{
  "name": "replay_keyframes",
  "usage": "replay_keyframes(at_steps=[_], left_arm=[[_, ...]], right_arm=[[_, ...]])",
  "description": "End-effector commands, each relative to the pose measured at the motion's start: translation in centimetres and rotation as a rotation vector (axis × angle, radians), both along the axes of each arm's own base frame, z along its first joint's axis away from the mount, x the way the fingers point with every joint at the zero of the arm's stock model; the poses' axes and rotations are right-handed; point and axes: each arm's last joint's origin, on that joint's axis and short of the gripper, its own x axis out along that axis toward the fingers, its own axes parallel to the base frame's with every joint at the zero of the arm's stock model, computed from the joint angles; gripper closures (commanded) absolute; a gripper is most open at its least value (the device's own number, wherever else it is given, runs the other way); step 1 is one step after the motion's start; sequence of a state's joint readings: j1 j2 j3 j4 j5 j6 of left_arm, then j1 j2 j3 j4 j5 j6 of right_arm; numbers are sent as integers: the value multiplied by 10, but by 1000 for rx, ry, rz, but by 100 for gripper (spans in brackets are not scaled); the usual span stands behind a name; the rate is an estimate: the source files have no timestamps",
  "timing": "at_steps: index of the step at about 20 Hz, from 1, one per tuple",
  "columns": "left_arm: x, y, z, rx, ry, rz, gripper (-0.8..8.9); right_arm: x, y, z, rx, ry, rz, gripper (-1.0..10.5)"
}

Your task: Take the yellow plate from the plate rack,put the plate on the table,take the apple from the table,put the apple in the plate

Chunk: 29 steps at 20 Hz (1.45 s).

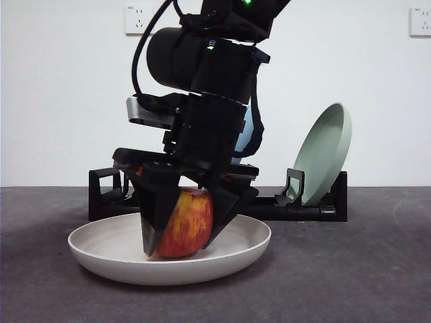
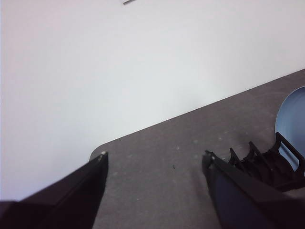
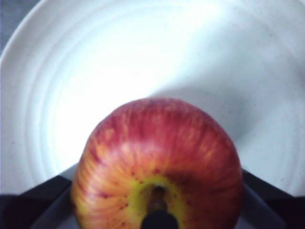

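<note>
While the yellow plate (image 1: 101, 245) sits flat near the front edge of the surface (image 1: 363, 276), the right gripper (image 1: 183, 232) comes straight down from above into its bowl. Its jaws are pinching the apple (image 1: 187, 223), one black jaw on each flank, tips down beside the fruit's lower half. The apple's bottom looks to be at the plate's floor, though the rim hides the contact itself. From the right wrist view, the apple (image 3: 159, 167) has its stem end turned up toward the camera, so its stem axis stands roughly upright, leaning a little in the front view. It sits about at the middle of the plate (image 3: 143, 52), pale rings of the bowl showing all round it.

Behind the plate, the plate rack (image 1: 316, 205) runs long along the back of the surface, a sage-green plate (image 1: 326, 151) tilted in it toward the right end, a blue plate (image 1: 248, 131) peeking past the arm.

Left gripper (image 2: 155, 162): waiting above the surface, jaws spread, nothing between them.
</note>
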<state>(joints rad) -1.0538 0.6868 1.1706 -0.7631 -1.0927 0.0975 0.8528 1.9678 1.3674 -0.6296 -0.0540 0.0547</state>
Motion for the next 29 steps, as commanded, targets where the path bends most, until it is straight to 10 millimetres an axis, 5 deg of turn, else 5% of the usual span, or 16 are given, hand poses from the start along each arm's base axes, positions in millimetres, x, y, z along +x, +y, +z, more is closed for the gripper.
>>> replay_keyframes(at_steps=[1, 6, 15, 22, 29], left_arm=[[0, 0, -2, 18, 4, 7, 480], [0, 1, -3, 33, 15, 6, 480], [0, -2, -5, -57, 43, -78, 480], [5, -19, -7, -97, 110, -264, 513], [19, -49, -11, -37, 161, -393, 574]], right_arm=[[0, 4, -2, -3, -8, 9, 816], [-1, 3, -2, -11, -2, 8, 501], [-3, 1, 15, 24, -29, 9, 473], [-12, -15, 77, 147, -149, 8, 474], [-24, -59, 153, 296, -328, -21, 479]])
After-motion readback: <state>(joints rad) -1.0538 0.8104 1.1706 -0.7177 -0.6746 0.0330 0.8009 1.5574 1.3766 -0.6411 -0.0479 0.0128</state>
